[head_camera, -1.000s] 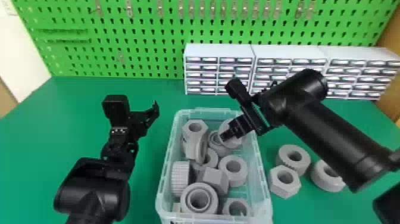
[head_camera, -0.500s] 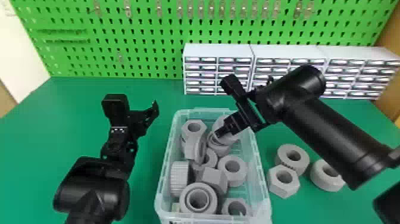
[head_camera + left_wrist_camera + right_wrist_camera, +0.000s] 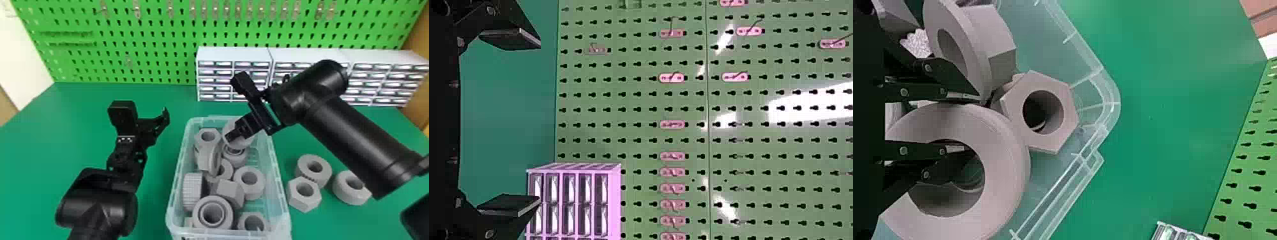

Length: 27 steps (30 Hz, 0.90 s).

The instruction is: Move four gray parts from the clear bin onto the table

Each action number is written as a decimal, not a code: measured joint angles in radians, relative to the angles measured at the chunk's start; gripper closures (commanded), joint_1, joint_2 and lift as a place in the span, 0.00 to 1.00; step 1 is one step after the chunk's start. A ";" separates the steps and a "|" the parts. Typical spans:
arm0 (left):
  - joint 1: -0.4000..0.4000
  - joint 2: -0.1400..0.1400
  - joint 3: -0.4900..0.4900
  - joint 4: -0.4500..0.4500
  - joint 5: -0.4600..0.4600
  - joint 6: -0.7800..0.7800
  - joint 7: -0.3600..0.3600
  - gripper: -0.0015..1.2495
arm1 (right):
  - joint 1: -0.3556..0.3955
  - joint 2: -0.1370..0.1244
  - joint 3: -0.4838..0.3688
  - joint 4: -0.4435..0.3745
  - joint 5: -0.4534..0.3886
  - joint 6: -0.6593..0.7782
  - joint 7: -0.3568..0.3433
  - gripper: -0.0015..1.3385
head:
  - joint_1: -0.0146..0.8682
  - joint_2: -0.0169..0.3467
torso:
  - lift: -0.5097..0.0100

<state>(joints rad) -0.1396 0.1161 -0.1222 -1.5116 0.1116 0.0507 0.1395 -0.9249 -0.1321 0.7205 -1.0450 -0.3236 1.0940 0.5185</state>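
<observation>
Right gripper (image 3: 230, 135) farther left, slanted downward

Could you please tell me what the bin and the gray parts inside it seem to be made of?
The bin looks like clear, slightly frosted plastic: the green table shows through its wall. The gray parts look like matte plastic, evenly colored without metallic shine, though a coating could hide metal.
</observation>
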 measured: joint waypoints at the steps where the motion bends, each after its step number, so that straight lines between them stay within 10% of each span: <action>1: 0.000 0.001 -0.001 0.000 0.001 0.000 0.000 0.15 | 0.000 0.000 -0.003 -0.006 0.002 0.007 0.000 0.75 | 0.80 0.24 | 0.88; 27: 0.017 0.008 0.004 -0.001 0.005 -0.001 0.000 0.15 | 0.017 -0.009 -0.139 -0.222 0.146 0.218 0.002 0.75 | 0.80 0.24 | 0.88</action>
<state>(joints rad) -0.1230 0.1242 -0.1181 -1.5125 0.1166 0.0492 0.1395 -0.9080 -0.1414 0.5813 -1.2667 -0.1776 1.3124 0.5200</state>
